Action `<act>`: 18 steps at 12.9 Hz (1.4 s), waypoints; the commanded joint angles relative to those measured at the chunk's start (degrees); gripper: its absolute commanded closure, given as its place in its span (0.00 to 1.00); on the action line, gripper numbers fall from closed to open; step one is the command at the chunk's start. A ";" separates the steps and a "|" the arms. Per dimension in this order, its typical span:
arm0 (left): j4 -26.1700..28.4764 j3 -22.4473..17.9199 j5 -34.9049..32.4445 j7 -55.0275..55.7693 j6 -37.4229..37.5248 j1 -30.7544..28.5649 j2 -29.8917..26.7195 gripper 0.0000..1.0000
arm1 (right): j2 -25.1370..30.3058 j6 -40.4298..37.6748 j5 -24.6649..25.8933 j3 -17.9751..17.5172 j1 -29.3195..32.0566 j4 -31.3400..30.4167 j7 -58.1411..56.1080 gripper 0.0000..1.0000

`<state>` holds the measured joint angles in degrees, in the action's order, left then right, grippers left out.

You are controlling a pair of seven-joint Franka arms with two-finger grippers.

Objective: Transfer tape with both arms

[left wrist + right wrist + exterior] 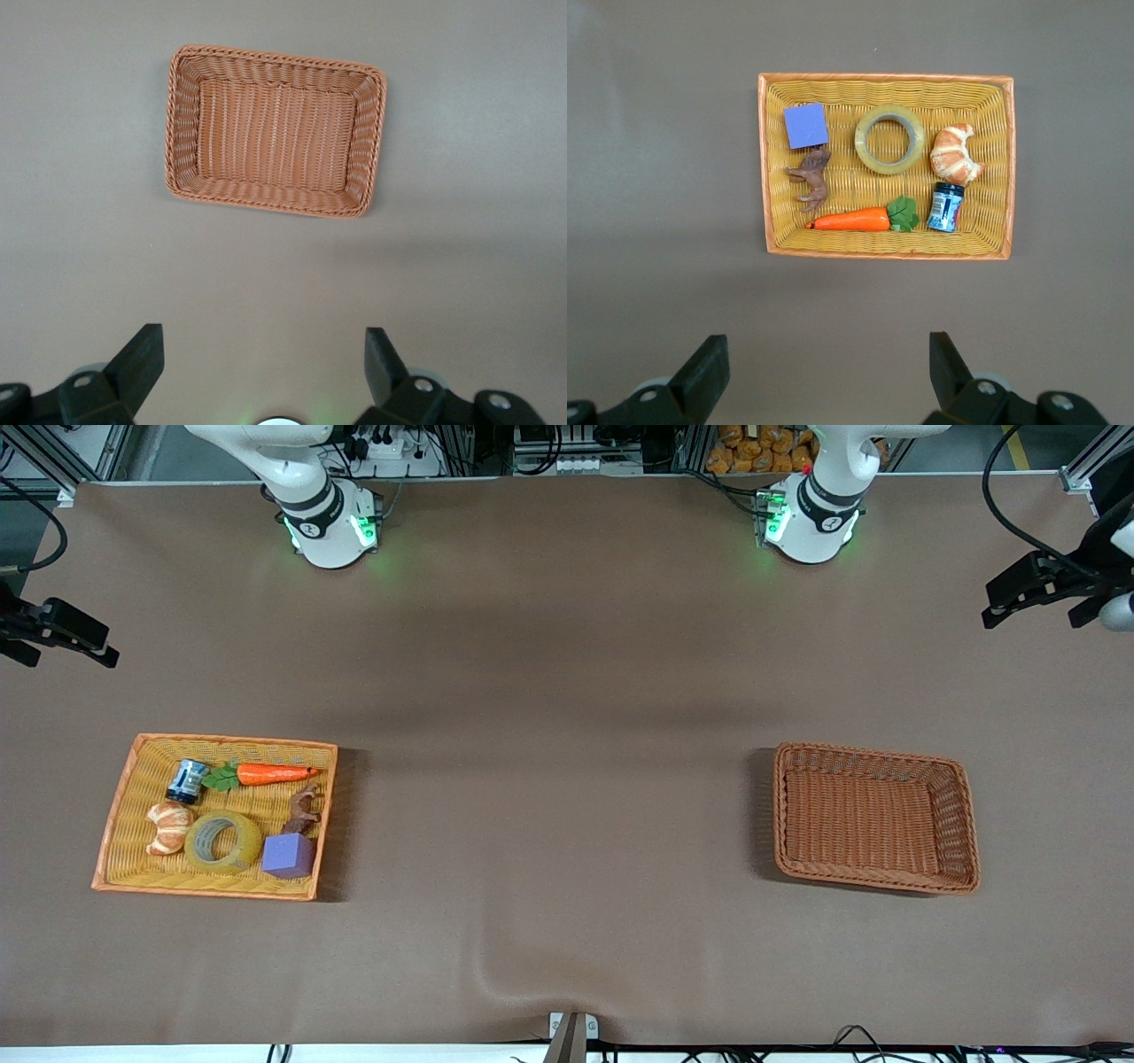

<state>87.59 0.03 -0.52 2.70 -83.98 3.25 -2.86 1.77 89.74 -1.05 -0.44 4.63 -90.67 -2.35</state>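
The tape (pixel 223 842), a yellowish translucent roll with a grey-white core, lies flat in the orange-yellow basket (pixel 124 815) toward the right arm's end of the table. It also shows in the right wrist view (pixel 890 139). My right gripper (pixel 828 354) is open and empty, high over bare table beside that basket. My left gripper (pixel 264 347) is open and empty, high over bare table beside the empty brown wicker basket (pixel 177 124). Both grippers show in the front view, at its edges; the two arm bases do too.
In the orange-yellow basket with the tape lie a croissant toy (pixel 168 827), a purple cube (pixel 287 856), a carrot (pixel 262 774), a small blue jar (pixel 187 781) and a brown figure (pixel 304 809). The brown wicker basket (pixel 961 824) stands toward the left arm's end.
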 commanded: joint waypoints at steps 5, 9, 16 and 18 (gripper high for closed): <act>-1.55 0.15 0.00 -0.23 1.19 0.09 1.37 0.00 | 0.16 -0.18 -1.06 -0.27 0.20 -0.03 0.94 0.00; -1.11 0.23 0.17 0.11 1.28 0.00 1.37 0.00 | -0.72 -0.09 -1.06 -0.62 -0.76 0.05 0.94 0.00; -0.67 0.58 0.61 0.03 1.37 0.09 1.71 0.00 | -9.40 1.14 -1.24 -0.62 -2.61 2.67 0.76 0.00; -0.85 0.67 0.96 0.64 1.37 0.00 1.89 0.00 | -13.79 1.14 -1.15 -0.62 -3.13 6.45 0.33 0.00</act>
<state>87.52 0.48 -0.52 2.76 -83.40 3.29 -1.28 -7.38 91.90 -1.45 -1.25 2.37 -89.65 -2.30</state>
